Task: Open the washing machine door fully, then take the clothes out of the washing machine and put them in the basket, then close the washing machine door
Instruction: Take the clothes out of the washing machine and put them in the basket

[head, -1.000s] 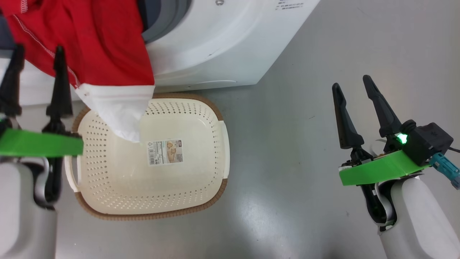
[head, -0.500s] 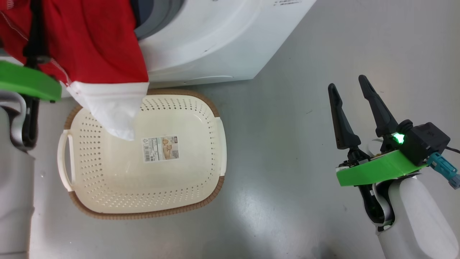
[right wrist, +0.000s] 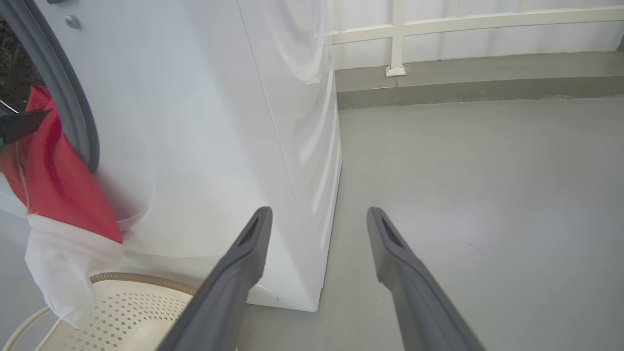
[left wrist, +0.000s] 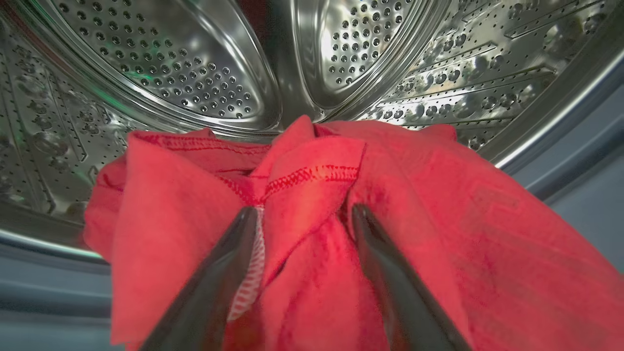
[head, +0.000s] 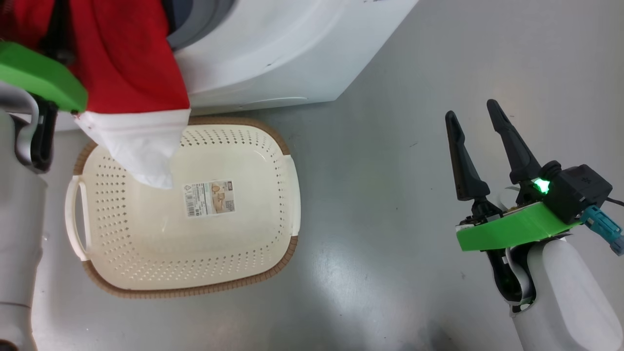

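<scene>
A smooth grey floor (head: 399, 161) with a dull sheen runs across the room. In the right wrist view it ends at a low grey kerb (right wrist: 477, 83) under a white railing (right wrist: 397, 36).

The washing machine (head: 278, 53) stands on this floor, white, with a grey gasket (right wrist: 73, 97) around its uncovered mouth. Inside, the perforated steel drum (left wrist: 195, 78) curves around the clothes (head: 126, 63). They are a bunched red garment that lies partly in the drum and spills out over the lip, hanging down the machine's front. Its white hem (head: 141, 146) dangles over the back left corner of the basket (head: 291, 195). Whether the hem touches the basket cannot be told.

The cream basket sits on the floor just in front of the machine, its brown rim close to the machine's base. A paper label (head: 208, 198) lies flat on its bottom.

The left gripper (left wrist: 304, 209) reaches into the drum mouth with its fingers spread. They rest against the red fabric with a stitched fold standing between them, not pinched. The right gripper (head: 471, 107) hangs over bare floor, well apart from the basket and to the machine's right, its fingers apart and holding nothing.
</scene>
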